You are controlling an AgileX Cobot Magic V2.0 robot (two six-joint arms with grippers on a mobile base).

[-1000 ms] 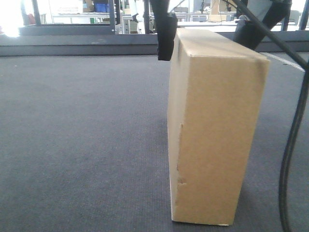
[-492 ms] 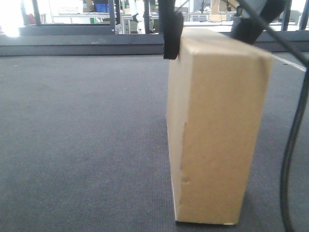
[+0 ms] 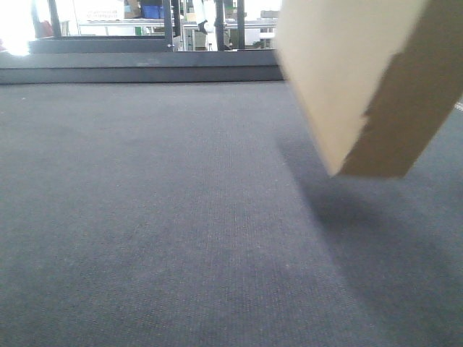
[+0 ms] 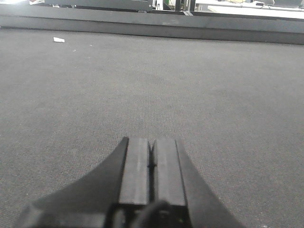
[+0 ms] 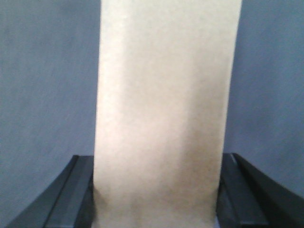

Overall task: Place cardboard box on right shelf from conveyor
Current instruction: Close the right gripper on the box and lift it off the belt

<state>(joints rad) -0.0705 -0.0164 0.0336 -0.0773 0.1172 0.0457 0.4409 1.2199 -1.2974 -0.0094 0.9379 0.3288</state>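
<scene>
The plain tan cardboard box (image 3: 340, 79) hangs tilted above the conveyor (image 3: 145, 217) at the upper right of the front view, its lower corner off the belt and a shadow beneath it. In the right wrist view the box (image 5: 164, 109) fills the space between the dark fingers (image 5: 71, 190), with my right gripper (image 5: 154, 159) shut on its two sides. My left gripper (image 4: 151, 142) is shut with nothing in it, low over the woven belt (image 4: 142, 85). The right shelf is out of view.
A raised dark grey rail (image 3: 137, 72) runs along the belt's far edge. Beyond it are workshop racks with blue bins (image 3: 152, 11). A small white scrap (image 4: 59, 40) lies on the belt at the far left.
The box stood upright on the belt; it has been lifted off, tilted and carried up and to the right. The gripper finger at its top edge has left the front view.
</scene>
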